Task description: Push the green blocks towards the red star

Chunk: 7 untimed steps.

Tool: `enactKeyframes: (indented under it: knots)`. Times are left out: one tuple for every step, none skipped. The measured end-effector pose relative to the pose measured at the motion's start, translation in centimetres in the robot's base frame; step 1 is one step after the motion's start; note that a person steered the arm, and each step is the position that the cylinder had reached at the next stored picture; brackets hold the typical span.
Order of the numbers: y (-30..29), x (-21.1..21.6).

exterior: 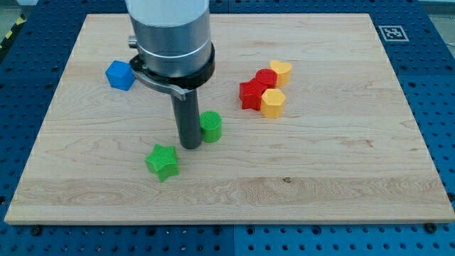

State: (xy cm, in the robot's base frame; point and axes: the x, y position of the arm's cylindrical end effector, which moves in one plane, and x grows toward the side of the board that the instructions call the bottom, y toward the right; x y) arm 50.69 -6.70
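The green cylinder (pixel 210 126) stands near the middle of the tabletop (pixel 341 178), and my tip (pixel 190 145) sits right against its left side in the view, touching or all but touching. The green star (pixel 163 161) lies apart from it, lower and further to the view's left, below and left of my tip. The red star (pixel 250 94) is up and to the view's right, packed tight with a red cylinder (pixel 266 77), a yellow heart (pixel 281 70) and a yellow hexagon-like block (pixel 273 102). I carry no gripper, only a rod, so there is nothing to open or close and nothing held. The main risk I see is the round green block rolling off my rod: if I push even a little off its centre line, it will likely slip past to one side. Pushing too hard could drive it into the yellow block and scatter the cluster, moving the red star itself. The green star needs its own approach from the far left; going straight back I might nudge it away. The blue block (pixel 121 75) sits well clear at upper left.
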Motion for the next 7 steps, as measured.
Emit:
enactKeyframes:
  knots:
    - [-0.9,-1.4]
    - [-0.9,-1.9]
    - [-0.9,-2.1]
    - [-0.9,-3.2]
    - [-0.4,-3.4]
    - [2.9,-1.8]
    - [7.1,-1.8]
